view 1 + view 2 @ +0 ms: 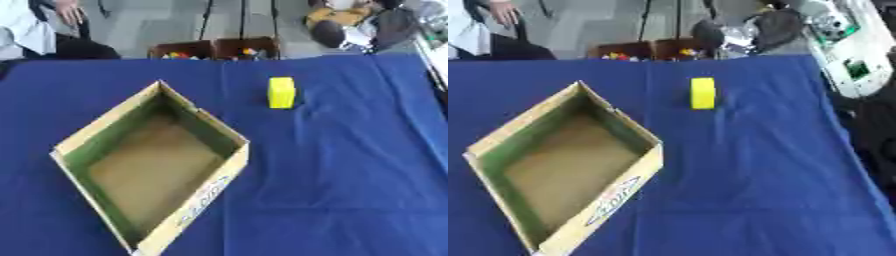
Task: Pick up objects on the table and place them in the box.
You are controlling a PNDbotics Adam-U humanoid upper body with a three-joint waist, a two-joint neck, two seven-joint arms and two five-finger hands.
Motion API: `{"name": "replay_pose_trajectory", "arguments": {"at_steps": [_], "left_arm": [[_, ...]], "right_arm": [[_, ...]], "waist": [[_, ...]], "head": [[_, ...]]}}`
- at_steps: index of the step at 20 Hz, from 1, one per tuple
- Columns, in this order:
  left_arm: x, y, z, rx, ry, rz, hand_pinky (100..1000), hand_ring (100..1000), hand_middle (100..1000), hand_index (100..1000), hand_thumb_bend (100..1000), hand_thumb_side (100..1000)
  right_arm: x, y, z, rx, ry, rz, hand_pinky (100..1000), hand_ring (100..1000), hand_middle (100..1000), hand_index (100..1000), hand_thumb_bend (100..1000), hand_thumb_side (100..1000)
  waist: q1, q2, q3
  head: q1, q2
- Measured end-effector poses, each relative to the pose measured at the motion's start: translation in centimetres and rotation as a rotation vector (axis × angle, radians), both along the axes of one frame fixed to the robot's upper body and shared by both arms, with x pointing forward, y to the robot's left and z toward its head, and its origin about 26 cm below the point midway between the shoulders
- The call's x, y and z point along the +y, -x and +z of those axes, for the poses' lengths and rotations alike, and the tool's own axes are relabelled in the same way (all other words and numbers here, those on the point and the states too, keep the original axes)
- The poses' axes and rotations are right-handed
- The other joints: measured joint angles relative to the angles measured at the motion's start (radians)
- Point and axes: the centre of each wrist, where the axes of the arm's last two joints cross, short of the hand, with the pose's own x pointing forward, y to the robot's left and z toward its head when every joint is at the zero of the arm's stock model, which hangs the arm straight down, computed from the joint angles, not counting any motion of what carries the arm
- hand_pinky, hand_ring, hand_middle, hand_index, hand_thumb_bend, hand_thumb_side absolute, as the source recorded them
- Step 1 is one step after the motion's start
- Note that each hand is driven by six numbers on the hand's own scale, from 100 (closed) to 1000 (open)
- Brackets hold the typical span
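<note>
Part of robot body visible in right eye view

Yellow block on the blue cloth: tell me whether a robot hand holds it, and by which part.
Nothing holds it. The small yellow block stands free on the blue cloth, beyond the open cardboard box; no robot hand touches it.

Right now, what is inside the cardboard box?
Nothing: the cardboard box shows only its bare brown floor. The near wall hides a strip of floor behind it. The yellow block sits outside.
</note>
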Motion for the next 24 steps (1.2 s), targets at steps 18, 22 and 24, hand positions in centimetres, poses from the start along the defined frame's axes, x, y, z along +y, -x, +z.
{"name": "replay_pose_trajectory", "arguments": {"at_steps": [18,22,24], "left_arm": [[-0.1,0.0,0.0,0.021,-0.017,-0.013,750,676,851,973,100,1000],[-0.2,-0.1,0.0,0.023,-0.019,-0.015,749,676,851,972,100,1000],[-0.2,-0.1,-0.1,0.024,-0.020,-0.017,749,676,851,970,100,1000]], "right_arm": [[-0.8,-5.0,-3.5,0.212,0.149,-0.249,861,922,441,911,587,636],[-0.9,-5.3,-3.6,0.268,0.145,-0.288,951,1000,733,968,620,590],[-0.9,-5.5,-3.9,0.300,0.136,-0.296,1000,1000,899,997,639,588]], "waist": [[0.000,0.000,0.005],[0.000,0.000,0.005],[0.000,0.000,0.005]], "head": [[-0.012,-0.001],[-0.012,-0.002],[-0.012,-0.002]]}}
